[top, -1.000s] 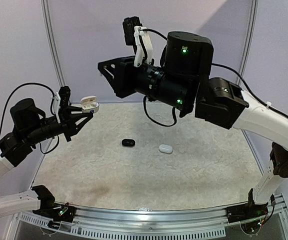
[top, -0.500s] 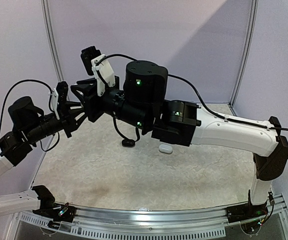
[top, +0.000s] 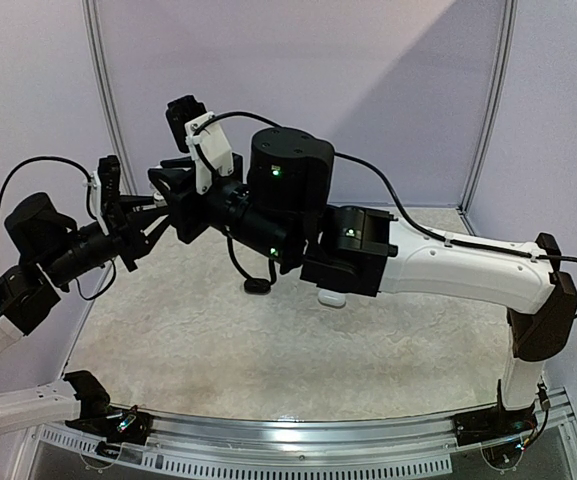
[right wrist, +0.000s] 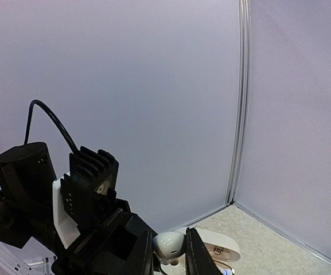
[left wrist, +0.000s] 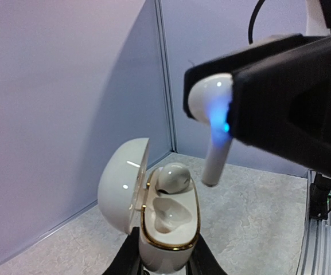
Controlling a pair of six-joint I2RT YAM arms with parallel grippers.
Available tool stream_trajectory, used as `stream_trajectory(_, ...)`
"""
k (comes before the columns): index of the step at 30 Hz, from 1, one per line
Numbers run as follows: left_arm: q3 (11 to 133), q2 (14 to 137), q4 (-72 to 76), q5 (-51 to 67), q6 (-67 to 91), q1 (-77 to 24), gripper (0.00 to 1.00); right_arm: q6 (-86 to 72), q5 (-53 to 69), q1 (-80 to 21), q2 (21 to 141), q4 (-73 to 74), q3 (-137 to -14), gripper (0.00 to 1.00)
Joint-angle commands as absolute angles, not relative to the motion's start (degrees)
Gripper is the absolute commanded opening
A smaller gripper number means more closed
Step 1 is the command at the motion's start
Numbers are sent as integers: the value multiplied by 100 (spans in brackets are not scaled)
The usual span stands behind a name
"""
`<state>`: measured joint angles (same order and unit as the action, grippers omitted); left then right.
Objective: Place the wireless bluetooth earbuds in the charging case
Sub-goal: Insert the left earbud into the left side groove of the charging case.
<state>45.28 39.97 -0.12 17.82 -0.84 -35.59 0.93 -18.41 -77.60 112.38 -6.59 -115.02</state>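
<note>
The charging case (left wrist: pixel 168 229) is white with a gold rim and its lid (left wrist: pixel 122 183) stands open to the left. My left gripper (left wrist: pixel 165 260) is shut on its lower body. One white earbud (left wrist: pixel 172 176) sits in the far socket, and the near socket (left wrist: pixel 168 213) is empty. My right gripper (right wrist: pixel 170 252) is shut on a second white earbud (right wrist: pixel 170 245). That earbud (left wrist: pixel 211 109) hangs stem down just above and right of the case, apart from it. From the top view both grippers meet at the far left: left (top: pixel 133 228), right (top: pixel 166 195).
A small black oval case (top: pixel 257 286) lies on the pale mat (top: pixel 268 360). A white oval case (top: pixel 332 298) beside it is partly hidden under the right arm. Grey booth walls and a corner post (left wrist: pixel 164 74) stand close behind the grippers. The left wrist camera (right wrist: pixel 85 189) sits beside my right fingers.
The right arm has swung left and down from mid-table and brought its earbud over the open case. The left gripper with the case has shifted slightly left and up.
</note>
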Motion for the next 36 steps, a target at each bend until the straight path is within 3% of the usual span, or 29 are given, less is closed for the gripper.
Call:
stream_trajectory(1,4574,3940,173,1926,-20,-3647,0,53,-1947,-7722,11376,-739,-11461,0)
stream_trajectory(33,4636,3920,276,1860,-22,-3674,0,33,-1872,-7642,11590,-385,-11426,0)
stream_trajectory(36,4641,3928,283,1863,-19,-3674,0,26,-1872,-7646,11622,-361,-11426,9)
